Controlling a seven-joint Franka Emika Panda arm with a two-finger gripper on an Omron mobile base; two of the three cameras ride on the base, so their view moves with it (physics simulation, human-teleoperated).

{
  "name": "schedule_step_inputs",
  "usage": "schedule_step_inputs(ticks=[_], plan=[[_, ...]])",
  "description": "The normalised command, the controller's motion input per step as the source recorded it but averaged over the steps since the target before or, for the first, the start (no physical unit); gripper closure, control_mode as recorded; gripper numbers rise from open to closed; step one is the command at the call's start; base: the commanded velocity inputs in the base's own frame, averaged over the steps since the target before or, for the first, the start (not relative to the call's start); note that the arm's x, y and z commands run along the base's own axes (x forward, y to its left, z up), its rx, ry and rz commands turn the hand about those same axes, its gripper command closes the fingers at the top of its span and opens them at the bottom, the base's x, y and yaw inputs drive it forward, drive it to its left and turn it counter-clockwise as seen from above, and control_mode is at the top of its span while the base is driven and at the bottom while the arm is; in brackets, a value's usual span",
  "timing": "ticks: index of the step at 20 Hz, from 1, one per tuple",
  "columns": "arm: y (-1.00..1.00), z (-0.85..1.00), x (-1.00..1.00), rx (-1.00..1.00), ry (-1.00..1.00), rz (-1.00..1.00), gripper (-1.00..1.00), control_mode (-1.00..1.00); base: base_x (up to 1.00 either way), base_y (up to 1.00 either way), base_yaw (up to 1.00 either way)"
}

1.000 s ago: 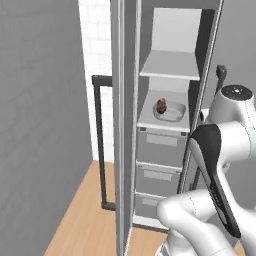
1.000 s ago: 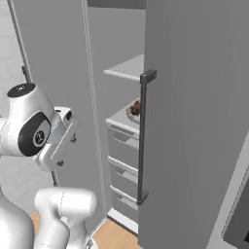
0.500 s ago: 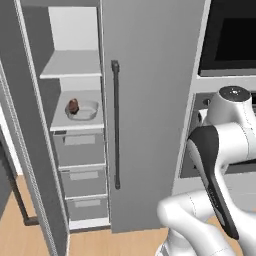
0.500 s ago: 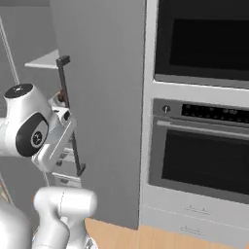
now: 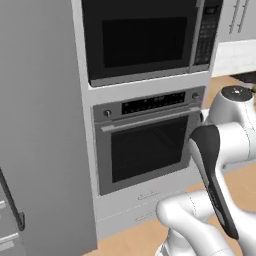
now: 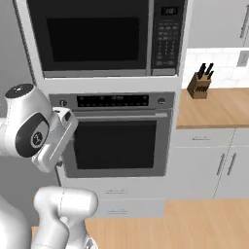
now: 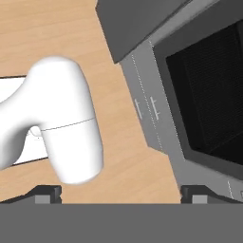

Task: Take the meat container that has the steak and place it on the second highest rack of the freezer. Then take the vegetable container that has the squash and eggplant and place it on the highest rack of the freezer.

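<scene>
The robot faces the wall oven, with the microwave built in above it. The grey freezer stands at the left edge of the left base view, where the lower end of its dark bar handle is visible. From this side I see only its grey outer face and a little of the drawers inside; the racks are out of sight, so I cannot tell from here whether the steak container lies on the second highest rack.

The arm is folded close to the body, probably so that it does not hit the cabinets while the base drives. The hand hangs low and points down at the wooden floor beside the drawers under the oven. Its two dark fingertips stand wide apart at the bottom of the hand view and nothing is between them, so the hand is open and empty.

To the right, a wooden worktop carries a knife block against the white tiled wall. The vegetable container with the squash and eggplant is not in sight here, so it must be somewhere else in the kitchen. My judgement is that the robot is on the way to look for it, and the open hand is ready for that grasp.
</scene>
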Motion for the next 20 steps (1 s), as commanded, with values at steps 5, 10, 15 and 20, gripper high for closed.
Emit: schedule_step_inputs(ticks=[5, 10, 15, 20], plan=[[0.00, 0.00, 0.00, 0.00, 0.00, 0.00, -1.00, 1.00, 0.56, -1.00, 0.04], [0.00, 0.00, 0.00, 0.00, 0.00, 0.00, -1.00, 1.00, 0.52, -1.00, 0.29], [0.00, 0.00, 0.00, 0.00, 0.00, 0.00, -1.00, 1.00, 0.64, -1.00, 0.30], [0.00, 0.00, 0.00, 0.00, 0.00, 0.00, -1.00, 1.00, 0.30, -1.00, 0.18]])
